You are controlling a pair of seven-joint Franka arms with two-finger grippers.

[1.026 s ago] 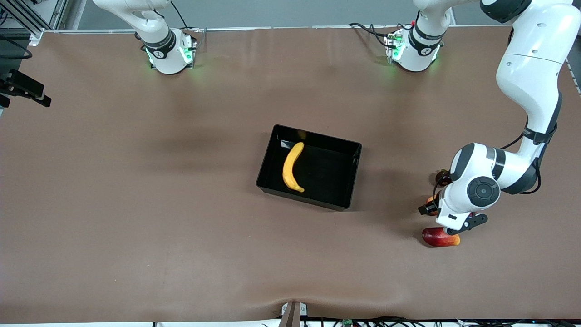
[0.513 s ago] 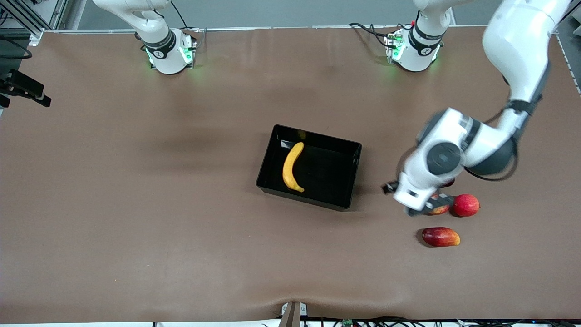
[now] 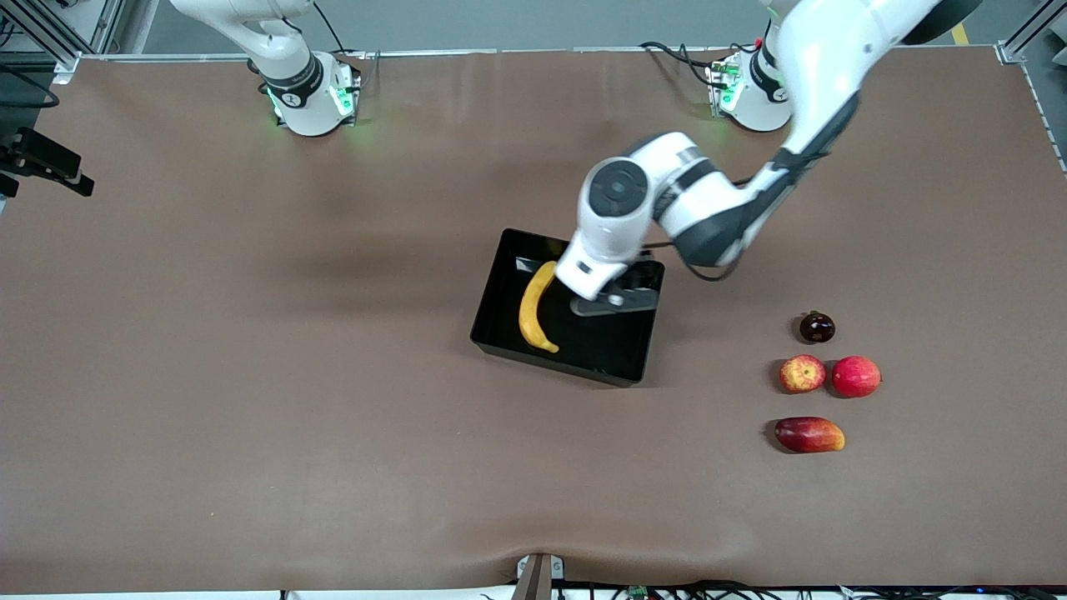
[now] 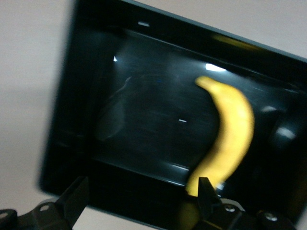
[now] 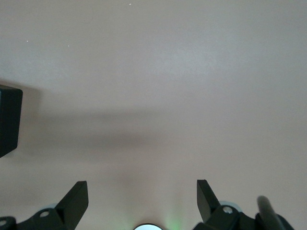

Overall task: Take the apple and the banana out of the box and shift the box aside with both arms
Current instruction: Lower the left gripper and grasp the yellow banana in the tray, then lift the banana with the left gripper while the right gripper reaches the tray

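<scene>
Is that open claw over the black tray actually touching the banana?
Apart. In the left wrist view the left gripper hangs open and empty above the box, and the banana lies on the box floor below its fingertips.

The right gripper (image 5: 142,191) hangs with its fingers (image 5: 76,199) spread wide over bare brown table (image 5: 182,72); a corner of the black box (image 5: 8,120) shows at the edge

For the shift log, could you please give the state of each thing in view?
banana: lying in the box
box: upright on table
apple: on table, ungripped
left gripper: open, empty, over box
right gripper: open, empty, waiting
</scene>
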